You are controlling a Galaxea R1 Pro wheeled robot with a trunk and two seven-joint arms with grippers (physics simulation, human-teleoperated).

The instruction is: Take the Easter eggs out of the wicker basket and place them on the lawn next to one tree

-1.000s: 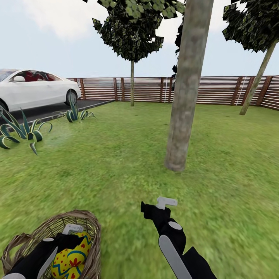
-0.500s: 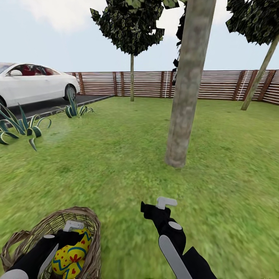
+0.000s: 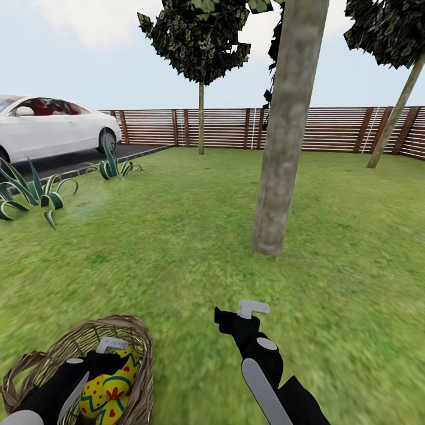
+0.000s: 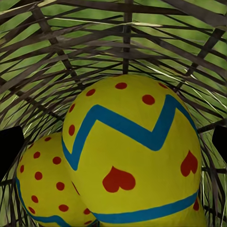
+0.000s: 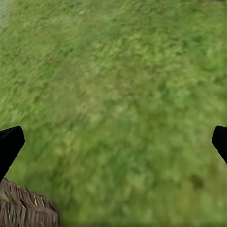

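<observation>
Left gripper (image 3: 109, 348): we see it lowered inside the basket, just over the eggs; in the left wrist view its dark fingertips (image 4: 9, 146) sit wide apart at either side, clamped on nothing.
Right gripper (image 3: 251, 310): it hangs over bare grass right of the basket; in the right wrist view its dark fingertips (image 5: 9, 144) stand far apart with only grass between them.
Eggs: we count three yellow Easter eggs with blue zigzag lines and red marks, a large near one (image 4: 132, 151) and one tucked beside it (image 4: 42, 184); the third shows only in part.
Basket: one round wicker basket of light-brown woven twigs (image 3: 127, 332), resting on the grass at the near left, eggs inside it.
Lawn: mottled green grass (image 3: 177, 236), open between basket and trunk.
Trees: one thick grey-brown trunk (image 3: 280, 153) ahead, well apart from the basket; two thin-trunked trees, one (image 3: 201, 118) by the fence and one leaning (image 3: 392, 124) at far right.
Fence: one brown horizontal-slat wooden fence (image 3: 330, 130) across the back.
Other things: one white car (image 3: 53, 133) on a dark driveway (image 3: 77, 162); two spiky green plants (image 3: 29, 192) (image 3: 112, 168) at the lawn's edge.
</observation>
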